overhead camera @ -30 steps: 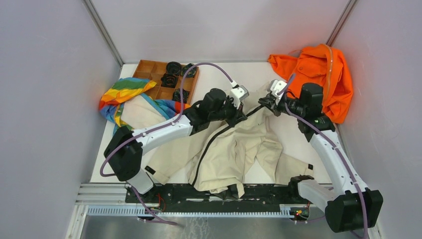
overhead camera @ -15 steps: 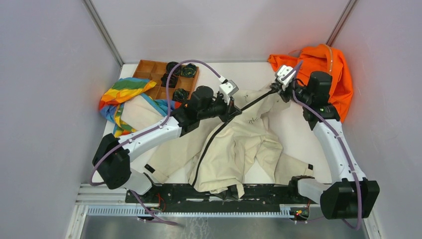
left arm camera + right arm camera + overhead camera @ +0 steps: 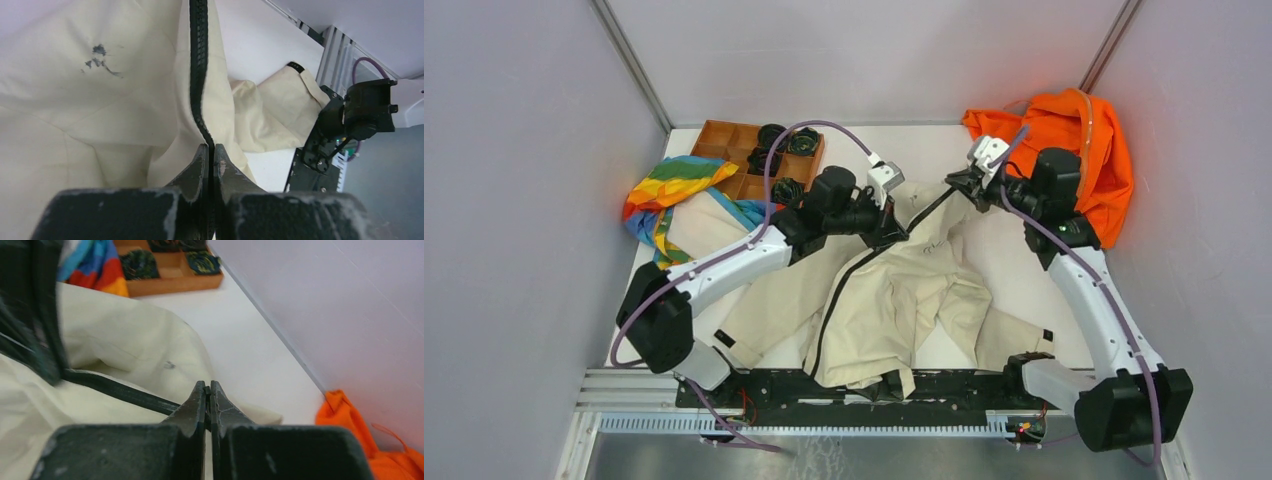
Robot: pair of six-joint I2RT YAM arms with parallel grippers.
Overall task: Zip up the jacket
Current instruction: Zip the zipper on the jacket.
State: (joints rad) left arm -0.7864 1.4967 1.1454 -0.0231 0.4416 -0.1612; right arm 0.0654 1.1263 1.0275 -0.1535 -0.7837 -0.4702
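The beige jacket [image 3: 904, 300] lies spread on the white table, its dark zipper [image 3: 844, 290] running from the near hem up toward the collar. My left gripper [image 3: 896, 238] is shut on the zipper partway up; in the left wrist view the jaws [image 3: 210, 149] pinch the black zipper [image 3: 198, 60], with the small black logo [image 3: 100, 60] off to the left. My right gripper [image 3: 956, 186] is shut on the zipper's upper end, and in the right wrist view [image 3: 207, 385] the zipper [image 3: 120, 390] stretches taut to the left. Whether it holds the pull tab is hidden.
A bright orange garment [image 3: 1074, 150] lies at the back right, close to the right arm. A rainbow-striped cloth [image 3: 669, 190] and a wooden compartment tray [image 3: 724, 150] with dark rolled items sit at the back left. A black rail [image 3: 824, 385] runs along the near edge.
My left gripper has shut on the zipper and shifted slightly. The right gripper swung up toward the back right, then eased back left, drawing the upper zipper straight.
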